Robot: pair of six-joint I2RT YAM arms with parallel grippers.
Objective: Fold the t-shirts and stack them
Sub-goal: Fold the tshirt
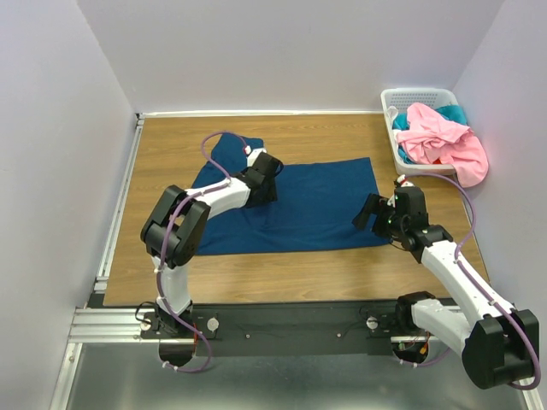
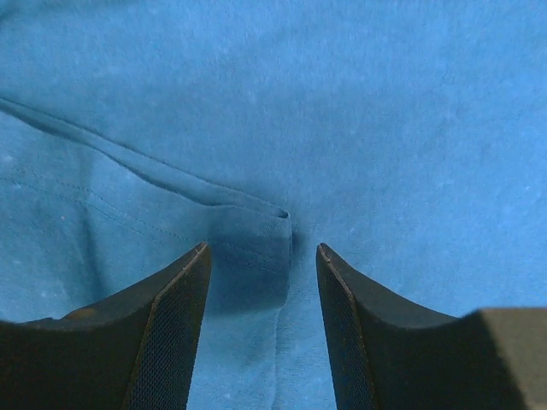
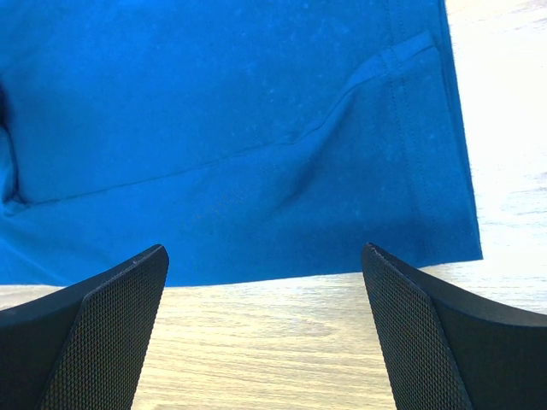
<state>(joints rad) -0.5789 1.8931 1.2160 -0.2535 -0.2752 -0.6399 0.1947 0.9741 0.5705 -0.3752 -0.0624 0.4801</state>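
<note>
your left gripper, jaws apart, straddles a fold of the dark blue t-shirt; your right gripper gapes wide near its hem.

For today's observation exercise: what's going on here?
A dark blue t-shirt lies spread on the table. The left gripper sits low over a fold of it, jaws apart. The right gripper hovers open at its near right corner. A pink t-shirt lies heaped in the white basket.

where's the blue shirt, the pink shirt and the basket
blue shirt (image 1: 325, 205): top view, middle of its spread body
pink shirt (image 1: 440, 141): top view, bunched middle
basket (image 1: 419, 90): top view, far rim
</note>
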